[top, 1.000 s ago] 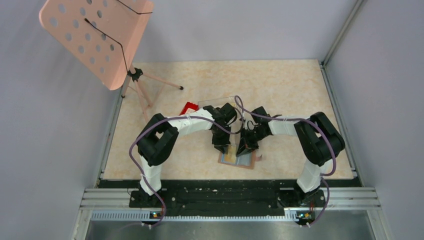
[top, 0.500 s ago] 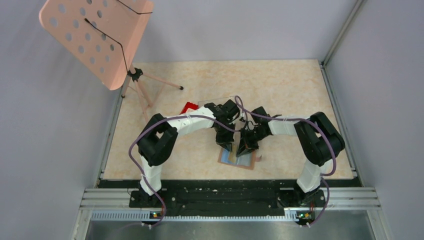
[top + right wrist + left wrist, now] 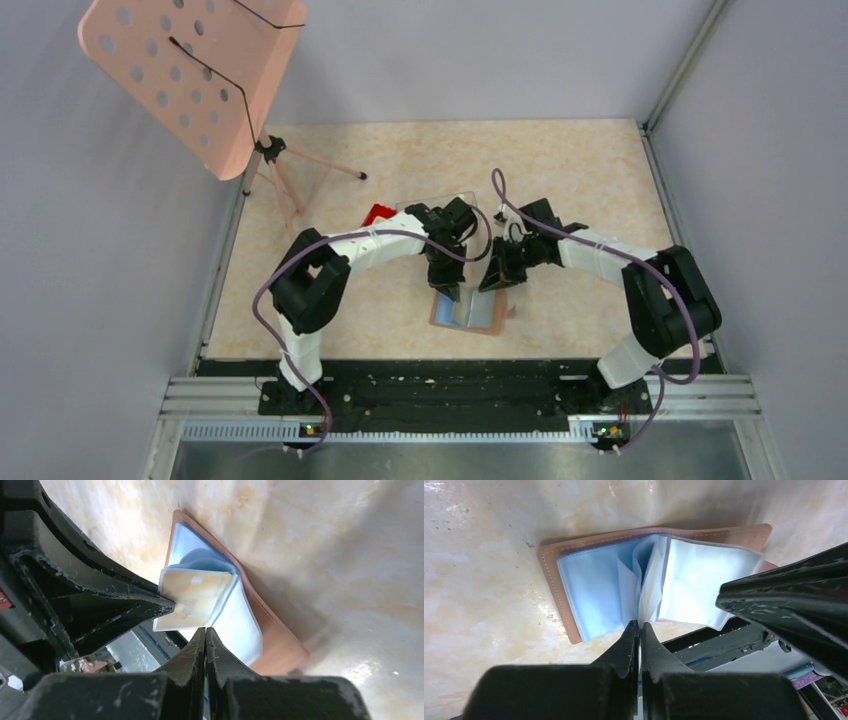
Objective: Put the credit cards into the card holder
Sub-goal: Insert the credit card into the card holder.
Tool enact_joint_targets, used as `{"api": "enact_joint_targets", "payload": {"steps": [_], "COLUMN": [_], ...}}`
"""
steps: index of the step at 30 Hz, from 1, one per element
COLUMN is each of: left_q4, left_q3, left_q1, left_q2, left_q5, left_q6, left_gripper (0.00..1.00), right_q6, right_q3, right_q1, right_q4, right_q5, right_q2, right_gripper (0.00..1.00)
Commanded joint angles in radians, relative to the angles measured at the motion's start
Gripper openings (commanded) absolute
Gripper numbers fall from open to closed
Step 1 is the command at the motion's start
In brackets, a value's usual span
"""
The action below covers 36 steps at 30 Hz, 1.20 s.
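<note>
Surface: a beige marbled table top between grey walls; a pink perforated music stand is at the far left.
Card holder: the tan card holder lies open on the table, near the middle of the near edge, blue lining up, with its clear sleeves standing up from the spine.
Credit card: one yellow-orange credit card shows inside a raised sleeve; I cannot tell if it is fully seated.
Left gripper: the left gripper is pressed together, pinching the lower edge of a clear sleeve at the spine.
Right gripper: the right gripper is pressed together just beside the sleeve with the card; whether it pinches anything I cannot tell.
Other things: a small red tray lies behind the left arm.
Step in hand: probably holding a sleeve open and seating a card.
Next move: it needs a steady sleeve and a gentle push along the pocket.
</note>
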State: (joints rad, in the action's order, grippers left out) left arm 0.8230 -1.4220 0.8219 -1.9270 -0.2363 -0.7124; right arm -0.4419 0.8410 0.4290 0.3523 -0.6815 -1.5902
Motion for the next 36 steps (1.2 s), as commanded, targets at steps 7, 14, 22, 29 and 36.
{"api": "enact_joint_targets", "payload": {"steps": [7, 14, 22, 29, 36], "left_q4": [-0.124, -0.157, -0.186, -0.199, -0.296], "left_q3": [-0.022, -0.062, -0.087, -0.091, -0.026], "left_q1": [0.008, 0.036, 0.056, 0.063, 0.045], "left_q2": [0.026, -0.034, -0.106, -0.11, 0.012], "left_q5": [-0.122, -0.187, -0.251, -0.25, -0.205], "left_q6": [-0.066, -0.079, -0.082, -0.072, -0.066], "left_gripper": [0.34, 0.41, 0.43, 0.44, 0.47], "right_q6": [-0.003, 0.005, 0.011, 0.02, 0.053], "right_q3": [0.028, 0.033, 0.026, 0.027, 0.093], "right_q1": [-0.08, -0.104, -0.119, -0.121, -0.121], "right_q4": [0.017, 0.042, 0.052, 0.062, 0.101], "right_q5": [0.005, 0.01, 0.016, 0.024, 0.058], "right_q2": [0.103, 0.13, 0.145, 0.142, 0.095], "right_gripper": [0.0, 0.0, 0.0, 0.0, 0.0]}}
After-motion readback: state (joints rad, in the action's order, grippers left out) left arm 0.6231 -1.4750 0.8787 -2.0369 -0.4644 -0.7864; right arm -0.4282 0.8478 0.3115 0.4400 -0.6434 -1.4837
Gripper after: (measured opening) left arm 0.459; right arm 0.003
